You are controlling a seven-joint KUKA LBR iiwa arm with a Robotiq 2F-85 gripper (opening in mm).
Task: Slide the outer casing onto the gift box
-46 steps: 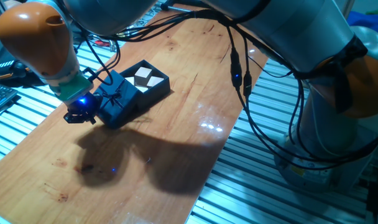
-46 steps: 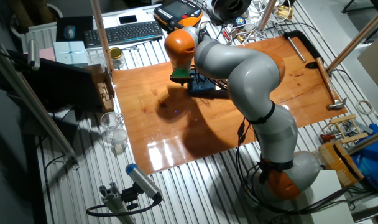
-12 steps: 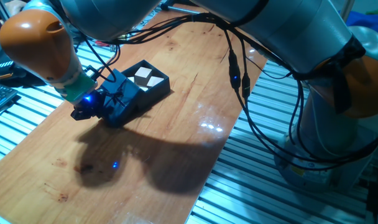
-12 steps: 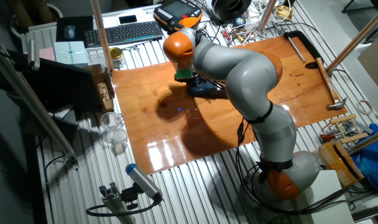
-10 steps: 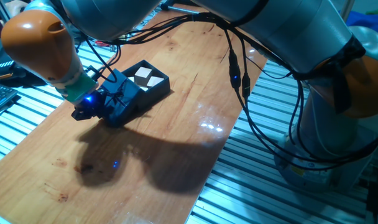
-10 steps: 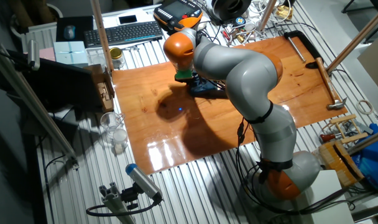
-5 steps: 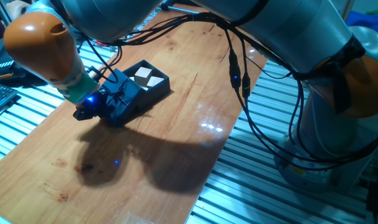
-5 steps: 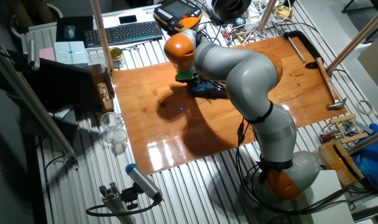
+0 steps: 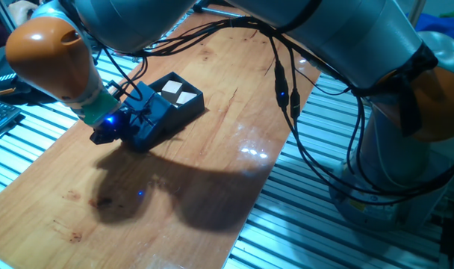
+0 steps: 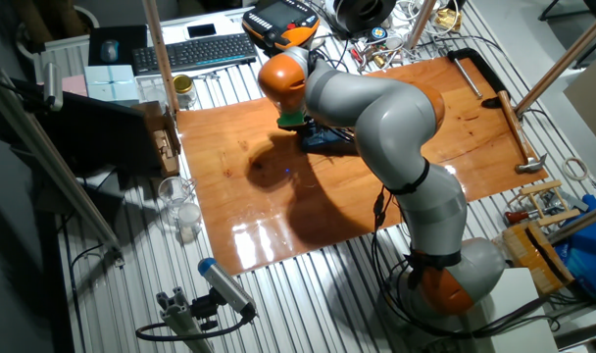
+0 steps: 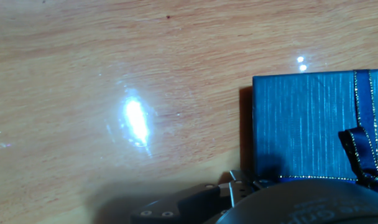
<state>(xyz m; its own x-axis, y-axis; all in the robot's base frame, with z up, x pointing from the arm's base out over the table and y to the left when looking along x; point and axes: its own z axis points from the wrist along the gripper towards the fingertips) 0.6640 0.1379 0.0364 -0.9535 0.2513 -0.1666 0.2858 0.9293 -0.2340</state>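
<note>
Arm bent low, gripper (image 9: 107, 133) against outer casing (image 9: 146, 118), grip state unclear

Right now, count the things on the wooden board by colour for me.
Navy: 2, the casing and the gift box
White squares in the box: 2 showing
Total: 4

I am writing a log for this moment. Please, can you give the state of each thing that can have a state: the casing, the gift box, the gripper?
outer casing: tilted with its ribbon bow up, partly slid over the gift box.
gift box: far end not covered, tan and white squares showing inside.
gripper: low at the casing's outer end, against it; whether the fingers are open or shut is unclear.
</note>
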